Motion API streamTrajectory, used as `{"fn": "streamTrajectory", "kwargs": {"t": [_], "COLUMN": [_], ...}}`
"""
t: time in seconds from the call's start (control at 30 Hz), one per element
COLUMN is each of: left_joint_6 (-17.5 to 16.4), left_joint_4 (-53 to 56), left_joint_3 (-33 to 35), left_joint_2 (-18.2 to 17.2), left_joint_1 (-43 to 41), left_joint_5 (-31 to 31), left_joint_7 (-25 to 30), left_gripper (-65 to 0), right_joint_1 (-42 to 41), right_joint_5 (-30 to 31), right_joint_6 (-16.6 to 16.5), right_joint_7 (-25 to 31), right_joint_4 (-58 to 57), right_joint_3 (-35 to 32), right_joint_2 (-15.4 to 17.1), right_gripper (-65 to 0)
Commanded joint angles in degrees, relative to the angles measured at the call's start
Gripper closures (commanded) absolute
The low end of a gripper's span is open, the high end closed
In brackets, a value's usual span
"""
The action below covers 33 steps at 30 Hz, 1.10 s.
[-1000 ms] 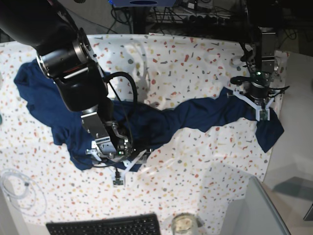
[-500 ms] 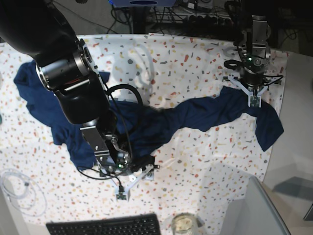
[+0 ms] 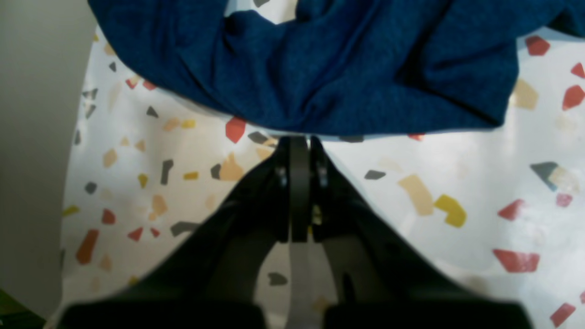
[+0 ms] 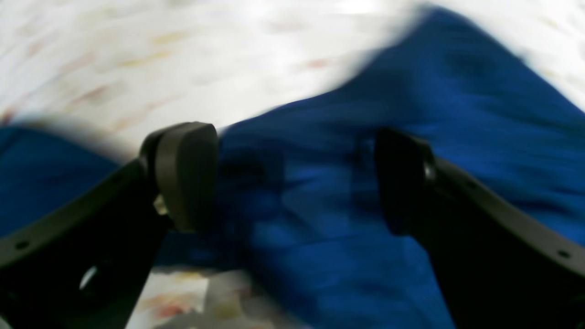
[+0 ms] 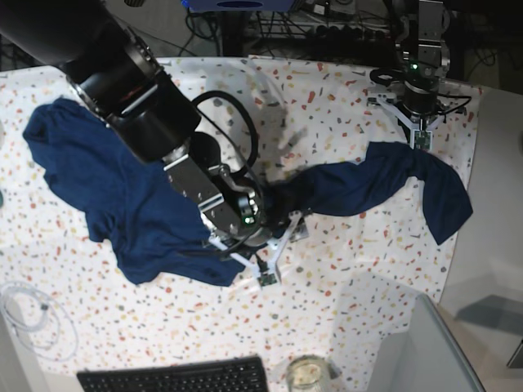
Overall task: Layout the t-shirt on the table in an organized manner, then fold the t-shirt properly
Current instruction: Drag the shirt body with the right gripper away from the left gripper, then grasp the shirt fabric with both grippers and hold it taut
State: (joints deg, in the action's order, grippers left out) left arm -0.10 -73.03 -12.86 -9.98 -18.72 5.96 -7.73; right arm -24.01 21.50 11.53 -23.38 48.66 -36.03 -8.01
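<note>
Our right hand [image 4: 292, 178] gapes wide over the t-shirt's [image 5: 343, 188] bunched middle — its long axis crosses the tabletop [image 5: 343, 106]; left hand [image 3: 299, 141] clamped, empty.

- Bare table [image 5: 343, 98] at the far middle, and at the near middle right of the right gripper [image 5: 274, 245].
- T-shirt [image 5: 106, 196] covers the left and runs as a band to the right edge.
- Keyboard [image 5: 176, 377], jar [image 5: 308, 374] and cable [image 5: 29, 314] crowd the near edge.
</note>
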Motion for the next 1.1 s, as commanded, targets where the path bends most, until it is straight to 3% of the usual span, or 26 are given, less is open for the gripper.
{"fn": "streamTrajectory", "kwargs": {"t": [0.0,0.23,0.3,0.47,0.77,0.9,1.07], "left_joint_6": [0.4,0.4,0.4,0.4,0.4,0.4,0.4], "left_joint_4": [-0.8,-9.5,-11.1,-10.4,4.9,5.2,1.9], "left_joint_3": [-1.4,-5.6,-6.1,-6.2,-5.6,-5.6,-5.7], "left_joint_2": [-0.4,0.2,0.2,0.3,0.0,-0.1,0.0], "left_joint_1": [-0.4,-1.9,-1.8,1.9,12.1,9.4,4.4], "left_joint_5": [0.2,0.1,0.1,0.1,0.7,0.7,0.2], "left_joint_7": [-1.2,-1.2,-1.3,-1.3,-1.3,-1.3,-1.3], "left_gripper": [0.0,0.0,0.0,0.0,0.0,0.0,0.0], "right_joint_1": [-1.0,4.1,4.6,3.1,3.9,8.2,15.1], "right_joint_5": [-0.5,-0.5,-0.5,-0.5,-0.5,-0.3,-0.3], "right_joint_6": [0.6,0.6,0.6,0.6,0.6,0.6,1.1], "right_joint_7": [1.0,1.1,1.1,1.1,4.4,1.6,-1.5], "right_joint_4": [2.0,11.7,14.0,10.1,-0.2,2.6,15.0], "right_joint_3": [0.3,0.3,0.3,0.3,0.3,0.3,0.4], "right_joint_2": [0.8,5.8,6.7,7.4,7.8,10.7,15.4], "right_gripper": [-44.4,-8.6,-0.9,-0.6,-0.6,-0.6,-0.6]}}
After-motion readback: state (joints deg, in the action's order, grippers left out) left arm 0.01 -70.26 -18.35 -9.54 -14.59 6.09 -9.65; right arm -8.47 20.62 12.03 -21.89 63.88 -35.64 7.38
